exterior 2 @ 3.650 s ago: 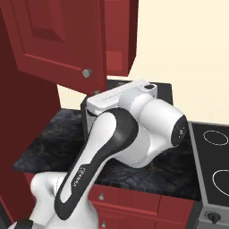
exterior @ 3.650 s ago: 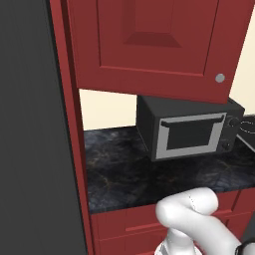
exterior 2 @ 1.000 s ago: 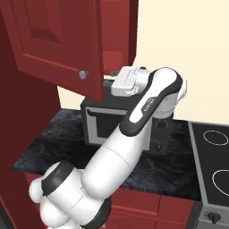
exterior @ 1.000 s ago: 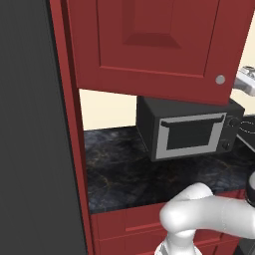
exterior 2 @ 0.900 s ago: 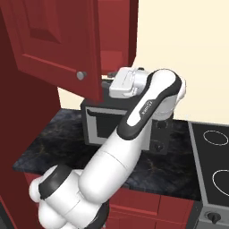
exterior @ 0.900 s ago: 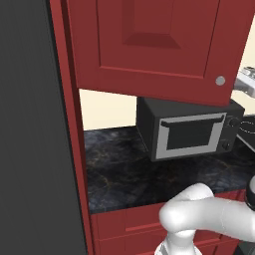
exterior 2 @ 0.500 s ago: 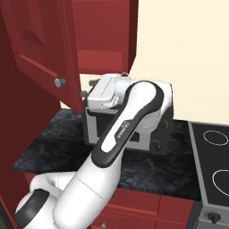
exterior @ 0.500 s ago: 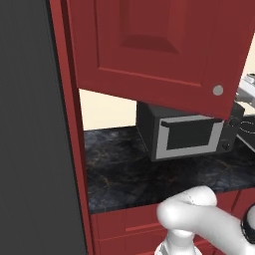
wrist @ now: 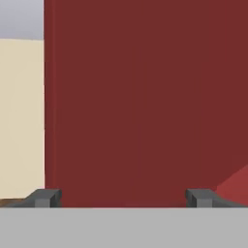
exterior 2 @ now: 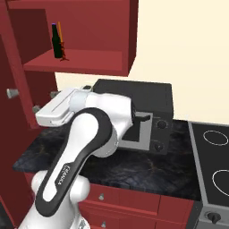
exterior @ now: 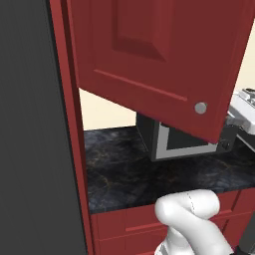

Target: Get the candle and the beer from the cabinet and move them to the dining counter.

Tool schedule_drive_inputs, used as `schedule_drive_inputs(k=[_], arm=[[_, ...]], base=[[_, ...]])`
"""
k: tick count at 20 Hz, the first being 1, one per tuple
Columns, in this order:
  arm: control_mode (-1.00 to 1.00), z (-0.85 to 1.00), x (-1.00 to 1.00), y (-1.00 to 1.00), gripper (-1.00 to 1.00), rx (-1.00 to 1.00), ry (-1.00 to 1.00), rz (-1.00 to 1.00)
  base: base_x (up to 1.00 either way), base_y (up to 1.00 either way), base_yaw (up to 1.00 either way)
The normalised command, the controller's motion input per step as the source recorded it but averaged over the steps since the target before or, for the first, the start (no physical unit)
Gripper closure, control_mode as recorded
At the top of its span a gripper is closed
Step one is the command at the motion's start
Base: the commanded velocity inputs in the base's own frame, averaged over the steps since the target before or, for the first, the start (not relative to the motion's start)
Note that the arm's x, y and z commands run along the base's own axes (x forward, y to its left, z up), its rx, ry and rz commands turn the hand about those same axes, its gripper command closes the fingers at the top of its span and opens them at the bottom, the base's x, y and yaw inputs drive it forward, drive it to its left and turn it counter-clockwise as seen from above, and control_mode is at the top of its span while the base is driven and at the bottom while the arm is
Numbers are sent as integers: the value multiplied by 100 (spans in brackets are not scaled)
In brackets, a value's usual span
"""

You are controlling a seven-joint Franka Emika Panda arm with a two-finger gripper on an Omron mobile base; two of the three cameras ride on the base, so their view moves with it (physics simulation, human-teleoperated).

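The cabinet (exterior 2: 89,62) stands with its door (exterior: 149,55) swung wide. On its red shelf, near the back left, the dark beer (exterior 2: 57,42) bottle stands upright with the thin orange candle (exterior 2: 63,44) right beside it. My gripper (exterior 2: 44,102) hangs below the shelf, next to the door's inner face and close to its round knob (exterior 2: 11,92). In the hand view the gripper (wrist: 123,197) is open, its fingertips (wrist: 46,196) spread wide with nothing between them, facing the flat red door (wrist: 145,97). The dining counter is out of view.
A black microwave (exterior 2: 138,112) sits on the black marble worktop (exterior 2: 134,167) under the cabinet, with red drawer fronts (exterior 2: 134,205) below. A stove top (exterior 2: 214,156) lies to the right. A tall dark panel (exterior: 25,124) closes the left side.
The cabinet door has swung open further, with the hand moving leftward alongside it. The shelf with the beer and candle has come into sight in the right base view.
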Motion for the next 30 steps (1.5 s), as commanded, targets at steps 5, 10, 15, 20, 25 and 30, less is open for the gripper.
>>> schedule_drive_inputs(k=[5,10,15,20,25,30], arm=[[-100,-8,-13,99,-100,-2,4,0],[-100,-5,-1,87,-100,-3,0,0],[-100,-1,0,64,-100,-1,0,2],[-100,0,0,46,-100,0,0,0],[-100,0,0,48,-100,-1,0,0],[-100,0,0,51,-100,-2,0,0]], base=[[0,0,0],[0,0,0],[0,0,0],[0,0,0],[0,0,0],[0,0,0]])
